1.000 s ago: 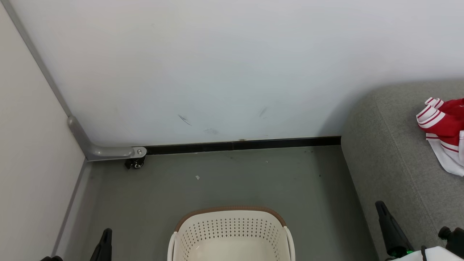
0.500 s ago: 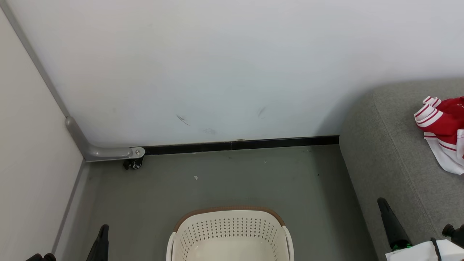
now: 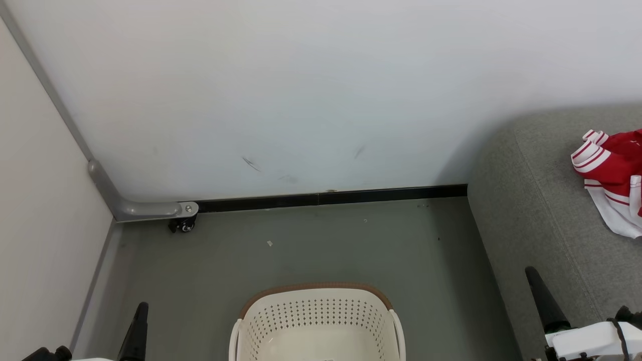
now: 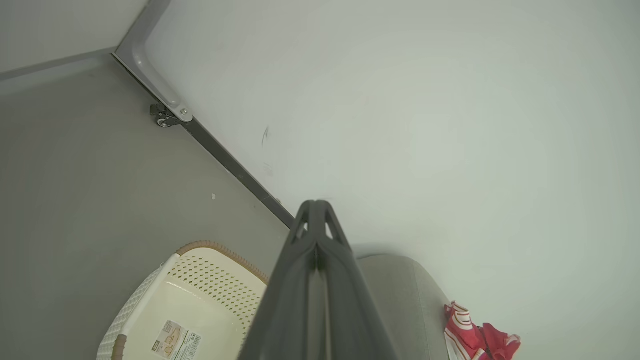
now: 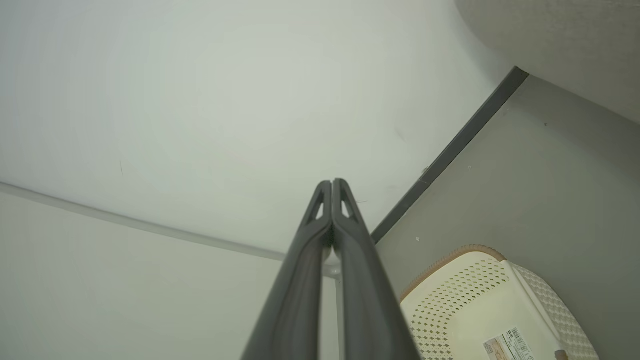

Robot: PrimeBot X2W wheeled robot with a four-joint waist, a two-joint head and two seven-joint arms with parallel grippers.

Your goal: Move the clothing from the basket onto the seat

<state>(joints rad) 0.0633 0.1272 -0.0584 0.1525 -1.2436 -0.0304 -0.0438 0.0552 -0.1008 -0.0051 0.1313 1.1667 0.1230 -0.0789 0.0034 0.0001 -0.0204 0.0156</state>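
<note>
Red-and-white jersey clothing (image 3: 609,168) lies crumpled on the grey sofa (image 3: 541,220), at the right edge of the head view and well apart from the cream laundry basket (image 3: 316,291). The basket stands on the floor (image 3: 321,245) directly ahead of the robot.

Basket interior: the wrist views show the bottom bare except for a printed label (image 4: 176,341). The near end is cut off in every view, so its contents cannot be confirmed.

Step in hand, as judged: the transfer appears complete or at its last check, with the clothing on the seat and neither arm carrying anything. The next move calls for a look at the hidden near end of the basket. If a garment remains there, a tool must part its fingers and go down inside the perforated wall.

Left tool (image 4: 316,207): fingers pressed together on nothing, held low at the basket's left side and apart from it, pointing up toward the white wall (image 3: 311,100).

Right tool (image 5: 332,184): likewise closed and empty, low beside the sofa's front edge and right of the basket, touching neither.
</note>
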